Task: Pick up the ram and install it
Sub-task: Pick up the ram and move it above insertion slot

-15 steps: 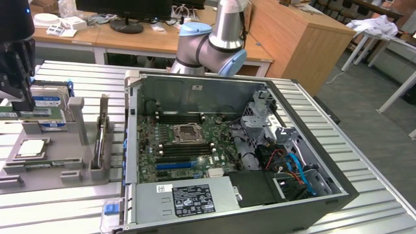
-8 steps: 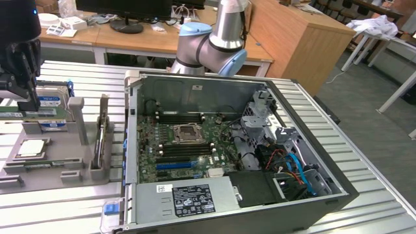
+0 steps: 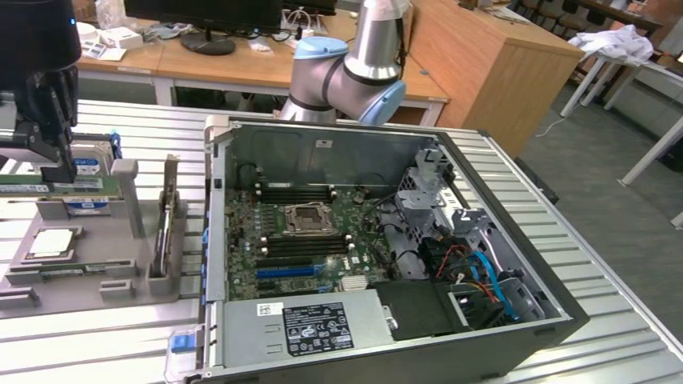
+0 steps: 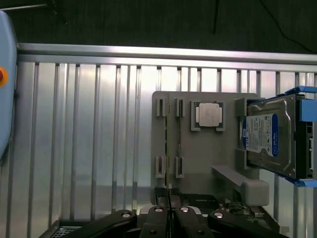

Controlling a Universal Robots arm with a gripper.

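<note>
- The ram [image 3: 32, 185], a thin green stick, hangs level in the gripper [image 3: 61, 171] above the grey parts holder [image 3: 120, 268]. This is at the exterior view's left, well apart from the open computer case [image 3: 533, 264].
- The jaws are pinched on the stick's flat faces. From the wrist, the fingers nearly meet, with only a dark sliver between them.
- It looks light and stiff but fragile (chips and edge contacts would not take kindly to squeezing). A hold on the bare board near mid-length seems safest, because so thin and smooth a stick could twist in the grip.
- The gripper hides part of the stick, and one end runs off the picture's edge. From the wrist it shows edge-on, so notch and contacts cannot be made out.
- Beneath it, a square processor chip [image 3: 48, 244] lies flat in the holder, and a hard drive [image 4: 262, 134] stands beside it.
- Inside the case, dark memory slots [image 3: 293, 193] flank the motherboard's socket. The slots look empty.
</note>
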